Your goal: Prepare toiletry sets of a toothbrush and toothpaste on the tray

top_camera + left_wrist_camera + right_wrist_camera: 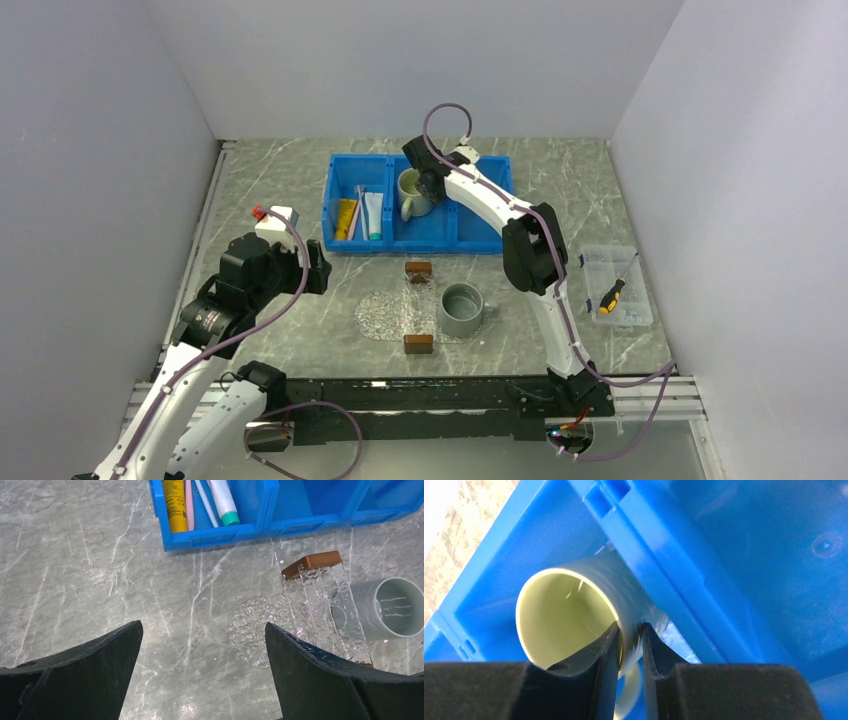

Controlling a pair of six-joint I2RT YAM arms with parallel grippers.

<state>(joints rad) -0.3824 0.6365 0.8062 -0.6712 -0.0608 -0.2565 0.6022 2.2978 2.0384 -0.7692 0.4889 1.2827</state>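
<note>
The left arm (pixel 215 320) bends low. Its left fingers (pixel 320 680) are wide open and hold nothing. The right arm (pixel 490 205) reaches far into the blue bin (pixel 360 247). Its right fingers (pixel 606 655) pinch the rim of a pale mug (pixel 564 615). Toothbrushes (pixel 358 212) and toothpaste tubes (pixel 373 215) lie in the bin's left part. The clear tray (pixel 385 315) lies on the grey counter (pixel 280 190), between white walls (pixel 400 60).
</note>
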